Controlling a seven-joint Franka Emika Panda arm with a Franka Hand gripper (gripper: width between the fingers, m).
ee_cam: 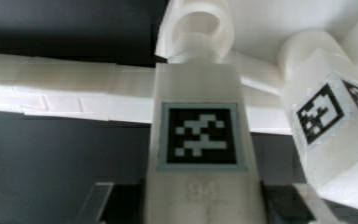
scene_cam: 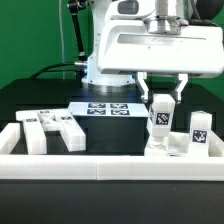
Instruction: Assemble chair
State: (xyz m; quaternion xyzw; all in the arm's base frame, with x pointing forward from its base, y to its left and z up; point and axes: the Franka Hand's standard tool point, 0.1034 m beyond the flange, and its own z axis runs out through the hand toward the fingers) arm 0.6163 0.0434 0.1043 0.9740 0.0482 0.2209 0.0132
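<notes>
My gripper is shut on the top of an upright white chair leg with a black-and-white tag. The leg stands on or just over a low white chair piece at the exterior view's right. A second tagged upright piece stands close beside it. In the wrist view the held leg fills the middle between my fingers, and the second tagged piece sits beside it. Whether the leg is seated in the low piece is hidden.
More white chair parts lie at the exterior view's left. The marker board lies behind, near the arm's base. A long white border wall runs along the front. A white slab shows in the wrist view.
</notes>
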